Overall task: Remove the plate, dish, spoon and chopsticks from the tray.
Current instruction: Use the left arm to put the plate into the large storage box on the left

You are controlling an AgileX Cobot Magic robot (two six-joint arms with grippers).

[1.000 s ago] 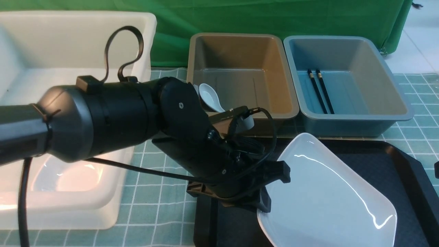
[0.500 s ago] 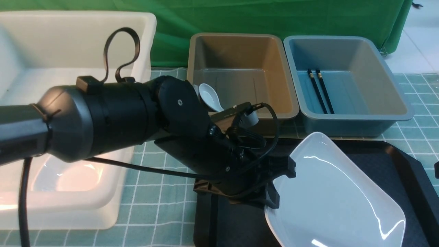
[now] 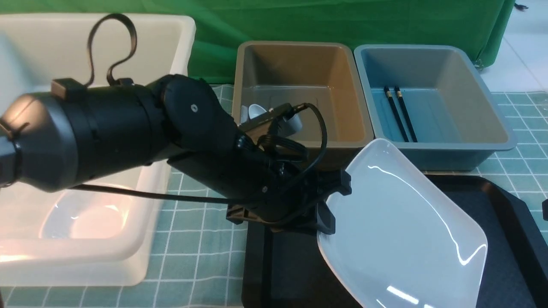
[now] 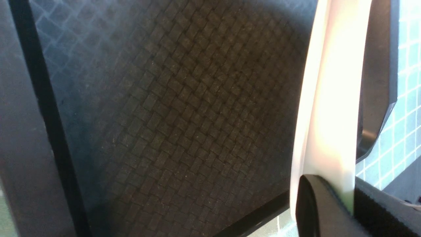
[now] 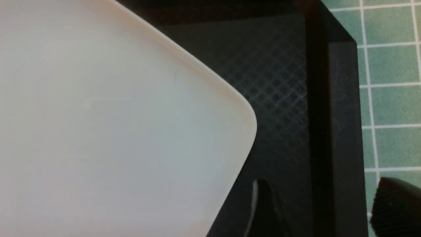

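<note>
The large white plate (image 3: pixel 402 231) hangs tilted above the black tray (image 3: pixel 509 214), its left edge pinched in my left gripper (image 3: pixel 334 205), which is shut on it. In the left wrist view the plate (image 4: pixel 332 98) shows edge-on between the jaws of the left gripper (image 4: pixel 348 204), over the tray's cross-hatched floor (image 4: pixel 181 115). The spoon (image 3: pixel 256 110) lies in the brown tub, half hidden by my arm. Both chopsticks (image 3: pixel 398 113) lie in the blue tub. A small white dish (image 3: pixel 83 218) rests in the white tub. My right gripper (image 5: pixel 320 187) is open over the tray's rim (image 5: pixel 342 131), next to the plate's corner (image 5: pixel 131 131).
The brown tub (image 3: pixel 342 85) and the blue tub (image 3: pixel 471 94) stand side by side behind the tray. A big white tub (image 3: pixel 171 51) fills the left side. Green checked cloth (image 3: pixel 201 239) covers the table between the white tub and the tray.
My left arm has raised the plate a little higher over the tray and slightly to the left, after a small drift right. The right gripper has stayed put.
</note>
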